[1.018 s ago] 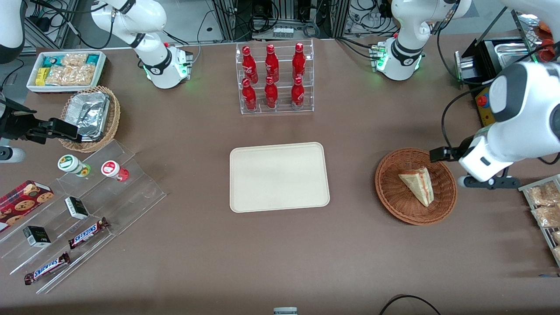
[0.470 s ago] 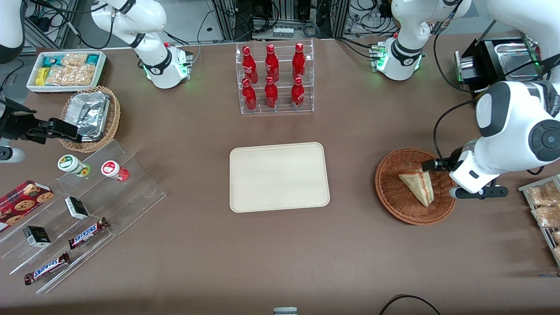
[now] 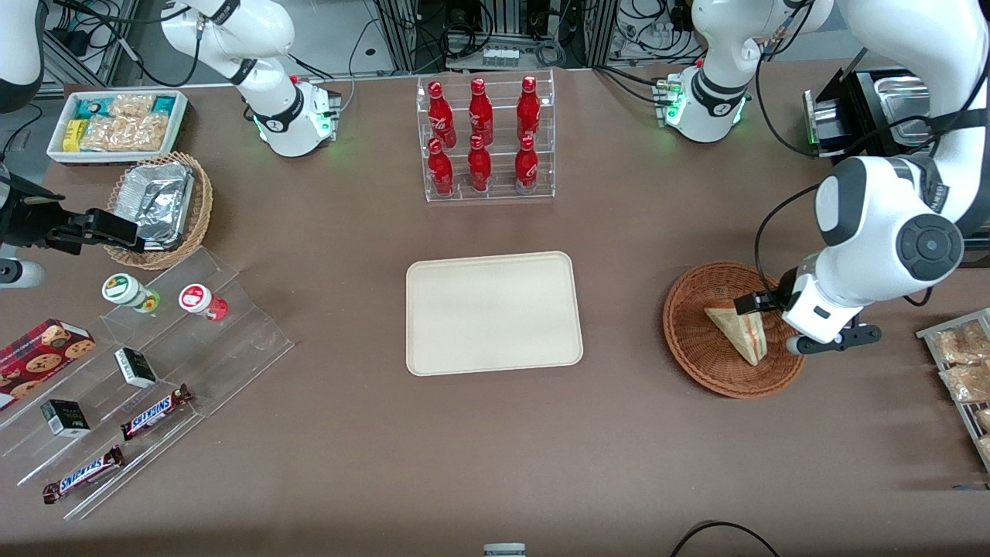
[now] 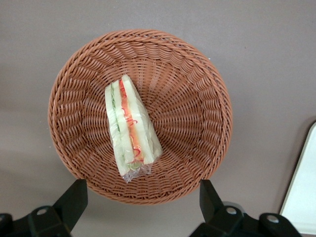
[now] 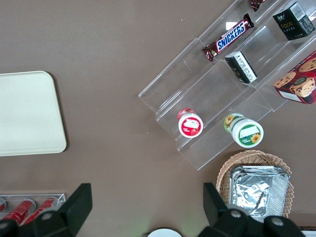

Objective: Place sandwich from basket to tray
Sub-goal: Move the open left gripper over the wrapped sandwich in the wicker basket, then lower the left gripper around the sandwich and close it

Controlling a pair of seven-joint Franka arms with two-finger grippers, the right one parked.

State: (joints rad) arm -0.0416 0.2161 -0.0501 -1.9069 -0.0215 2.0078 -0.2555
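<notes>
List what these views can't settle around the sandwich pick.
- Gripper height above the sandwich: the left wrist view looks straight down; in the front view the fingers show, but from above.
- Basket rim toward the working arm's end: hidden by the arm in the front view.
- Tray: cut off by the picture's edge in the left wrist view.
- Sandwich underside and wrap seal: not visible in any view.

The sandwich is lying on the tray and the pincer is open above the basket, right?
Not quite. The sandwich lies in the basket, not on the tray, which holds nothing; the left wrist view shows it. The pincer is indeed open above the basket.
</notes>
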